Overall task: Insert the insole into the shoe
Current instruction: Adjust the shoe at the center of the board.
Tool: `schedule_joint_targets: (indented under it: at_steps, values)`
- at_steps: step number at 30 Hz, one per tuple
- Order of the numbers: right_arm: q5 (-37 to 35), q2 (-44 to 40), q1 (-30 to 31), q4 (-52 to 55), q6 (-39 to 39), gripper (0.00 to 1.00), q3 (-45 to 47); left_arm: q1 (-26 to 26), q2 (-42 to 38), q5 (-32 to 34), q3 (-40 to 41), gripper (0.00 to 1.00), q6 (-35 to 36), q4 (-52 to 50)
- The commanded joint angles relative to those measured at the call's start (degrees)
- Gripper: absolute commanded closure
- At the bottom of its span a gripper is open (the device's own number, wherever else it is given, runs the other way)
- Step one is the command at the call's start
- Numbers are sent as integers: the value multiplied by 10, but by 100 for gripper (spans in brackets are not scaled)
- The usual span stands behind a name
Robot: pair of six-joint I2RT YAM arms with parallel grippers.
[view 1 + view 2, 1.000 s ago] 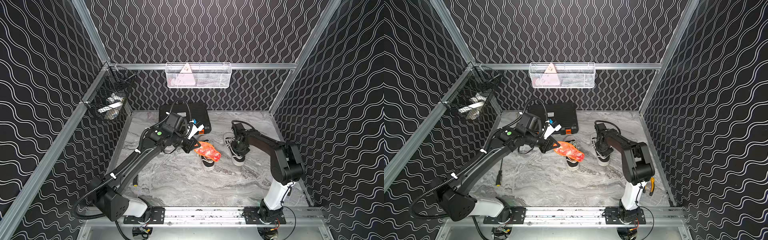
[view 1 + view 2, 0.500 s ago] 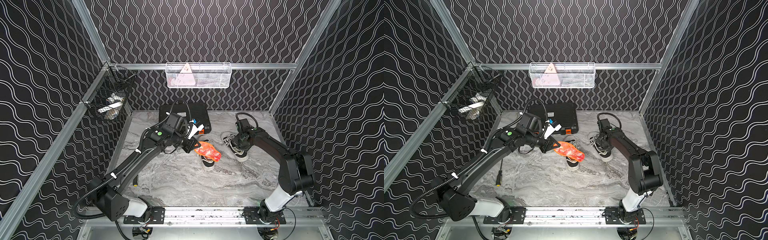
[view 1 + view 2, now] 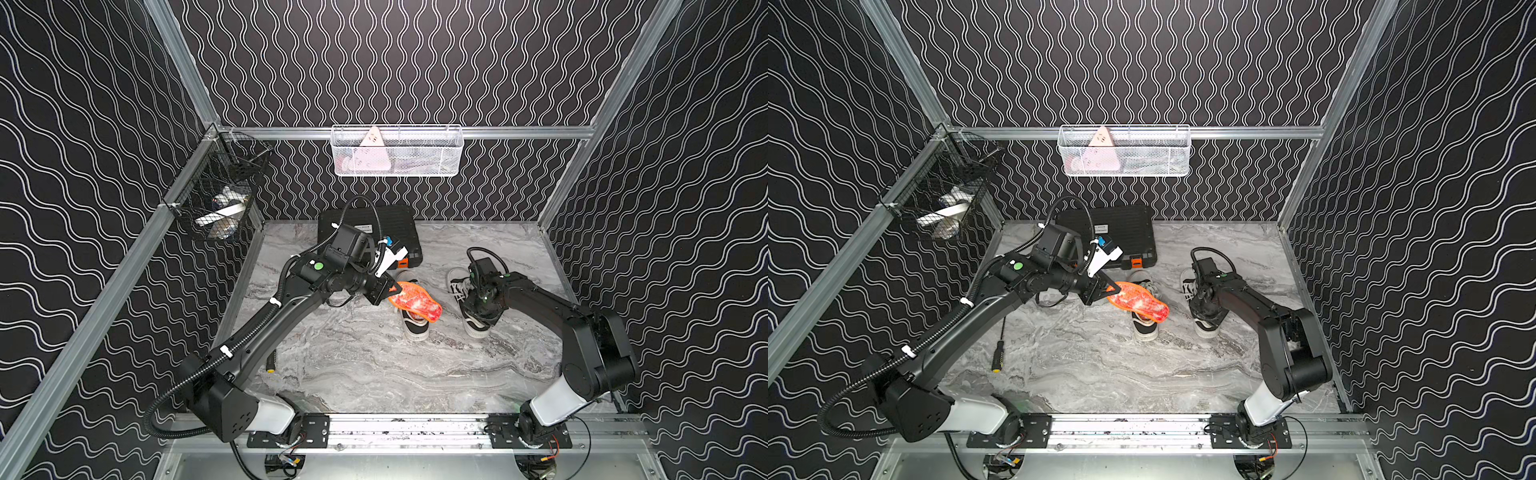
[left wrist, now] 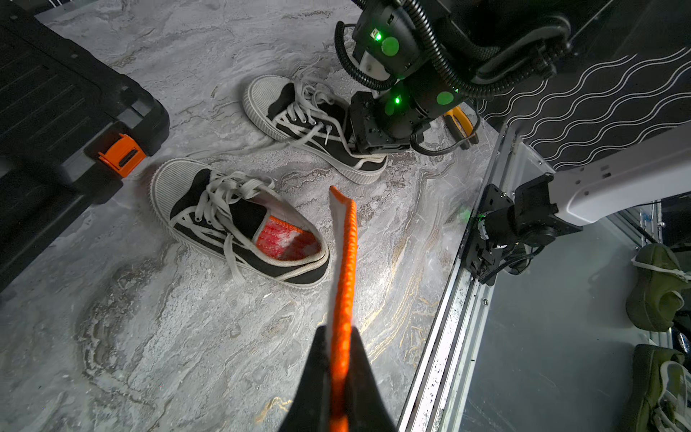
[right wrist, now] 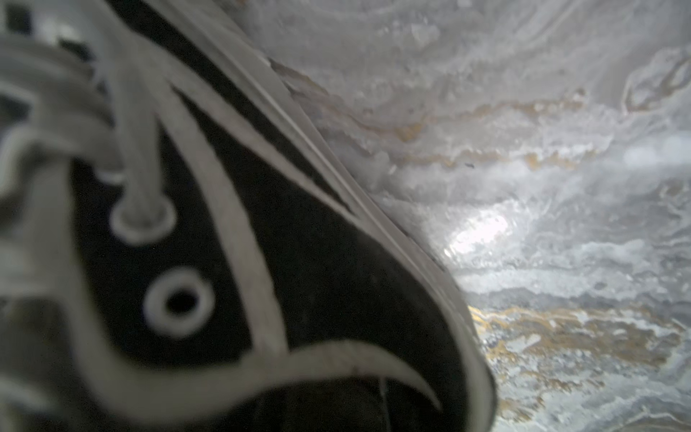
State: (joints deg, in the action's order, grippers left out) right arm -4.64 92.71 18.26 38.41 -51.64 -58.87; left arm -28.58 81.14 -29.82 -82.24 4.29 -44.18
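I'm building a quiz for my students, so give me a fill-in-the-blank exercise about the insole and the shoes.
The left jaws grip an ___ insole.
The shoe by the case already contains an ___.
Its laces are ___.
Missing words: orange; insole; white.

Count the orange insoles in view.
2. One insole is pinched in the left gripper, above the table. A second insole lies inside the shoe nearest it. The right arm hides the other shoe's opening, so a third may be inside.
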Motion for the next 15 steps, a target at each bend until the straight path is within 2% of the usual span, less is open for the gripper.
schedule_joint_targets:
  at_steps: [1, 7, 15]
  values:
    - [-7, -8, 0, -3, -12, 48, -18, 1, 8, -2, -11, 100, 9, -12]
    - [-36, 15, 0, 35, -14, 42, -124, 1, 10, -3, -22, 100, 12, -16]
    - [-27, 48, -2, 8, -63, 42, -106, 0, 16, -1, -24, 100, 16, -21]
